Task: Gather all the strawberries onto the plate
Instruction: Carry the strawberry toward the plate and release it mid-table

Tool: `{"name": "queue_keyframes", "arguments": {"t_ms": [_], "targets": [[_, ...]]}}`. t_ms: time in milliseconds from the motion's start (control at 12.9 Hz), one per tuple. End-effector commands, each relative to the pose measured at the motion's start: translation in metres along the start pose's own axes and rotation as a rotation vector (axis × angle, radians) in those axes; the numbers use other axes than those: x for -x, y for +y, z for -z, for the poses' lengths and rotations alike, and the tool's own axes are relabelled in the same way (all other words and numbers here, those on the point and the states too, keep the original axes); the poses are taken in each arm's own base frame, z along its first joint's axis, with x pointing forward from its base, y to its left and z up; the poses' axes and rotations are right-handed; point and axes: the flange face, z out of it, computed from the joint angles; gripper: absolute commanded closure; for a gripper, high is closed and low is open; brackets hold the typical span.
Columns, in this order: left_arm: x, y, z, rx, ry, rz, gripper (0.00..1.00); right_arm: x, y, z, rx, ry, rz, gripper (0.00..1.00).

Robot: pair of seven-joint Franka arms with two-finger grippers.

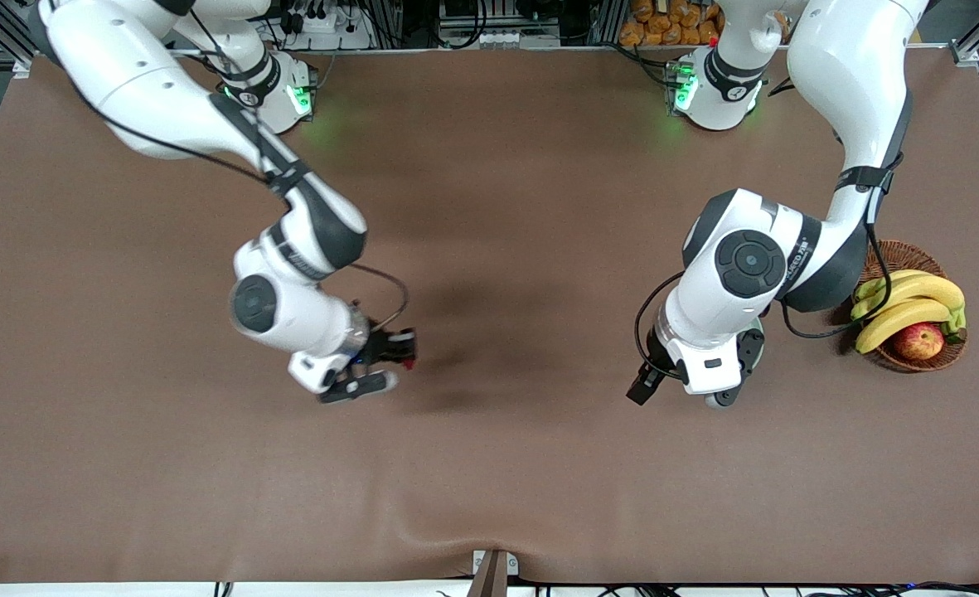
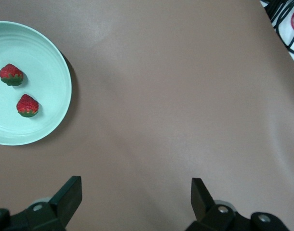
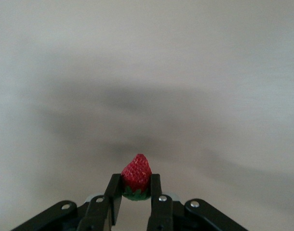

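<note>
My right gripper [image 3: 136, 188] is shut on one strawberry [image 3: 136, 174], red tip pointing away from the wrist and green cap between the fingers. In the front view this gripper [image 1: 404, 351] hangs over the bare brown table toward the right arm's end. The mint-green plate [image 2: 53, 62] holds two strawberries [image 2: 11, 74] [image 2: 27, 106]. My left gripper [image 2: 136, 193] is open and empty above bare cloth beside the plate. In the front view the left arm's wrist [image 1: 705, 365] hides the plate and its berries.
A brown wicker basket [image 1: 905, 249] with bananas [image 1: 912, 300] and a red-yellow apple [image 1: 918, 341] stands at the left arm's end of the table. The cloth has a raised fold [image 1: 489, 531] at the edge nearest the front camera. Black cables [image 2: 287, 24] lie at the table's edge.
</note>
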Motion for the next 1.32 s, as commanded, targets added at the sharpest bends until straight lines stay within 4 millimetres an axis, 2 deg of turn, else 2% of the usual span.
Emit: {"name": "queue_keyframes", "arguments": {"t_ms": [0,78,233,388,542,620,698,775,852,930,1008,1085,1162,1240], "targets": [[0.003,-0.005,0.008,-0.025,-0.008,-0.018,0.00,0.024,-0.062,-0.034,0.002,-0.003,0.032,1.00],[0.002,-0.006,0.008,-0.029,-0.009,-0.018,0.00,0.036,-0.089,-0.053,0.012,-0.005,0.059,1.00],[0.004,-0.005,0.007,-0.031,-0.010,-0.019,0.00,0.059,-0.126,-0.098,0.041,0.029,0.129,1.00],[0.008,-0.005,0.005,-0.033,-0.019,-0.004,0.00,0.079,-0.147,-0.134,0.062,0.040,0.174,1.00],[0.014,-0.004,0.001,-0.037,-0.043,0.052,0.00,0.090,-0.154,-0.149,0.078,0.028,0.199,1.00],[0.016,-0.004,-0.002,-0.042,-0.046,0.081,0.00,0.091,-0.155,-0.150,0.080,0.026,0.204,0.68],[0.018,-0.004,-0.004,-0.046,-0.047,0.091,0.00,0.089,-0.154,-0.149,0.083,0.030,0.204,0.01],[0.021,-0.005,-0.008,-0.054,-0.049,0.087,0.00,0.082,-0.149,-0.139,0.085,0.043,0.194,0.00],[0.024,-0.007,-0.012,-0.065,-0.050,0.088,0.00,0.076,-0.150,-0.122,0.086,0.059,0.192,0.00],[0.025,-0.010,-0.018,-0.078,-0.052,0.093,0.00,0.066,-0.142,-0.101,0.093,0.075,0.176,0.00],[0.029,-0.013,-0.023,-0.090,-0.052,0.099,0.00,0.056,-0.132,-0.069,0.114,0.071,0.158,0.00],[0.047,-0.013,-0.029,-0.104,-0.055,0.072,0.00,0.047,-0.114,-0.034,0.148,0.042,0.123,0.00],[0.062,-0.011,-0.033,-0.107,-0.058,0.055,0.00,0.035,-0.086,0.008,0.183,0.021,0.081,0.00],[0.079,-0.009,-0.038,-0.115,-0.063,0.034,0.00,0.025,-0.059,0.040,0.204,0.017,0.044,0.00]]}}
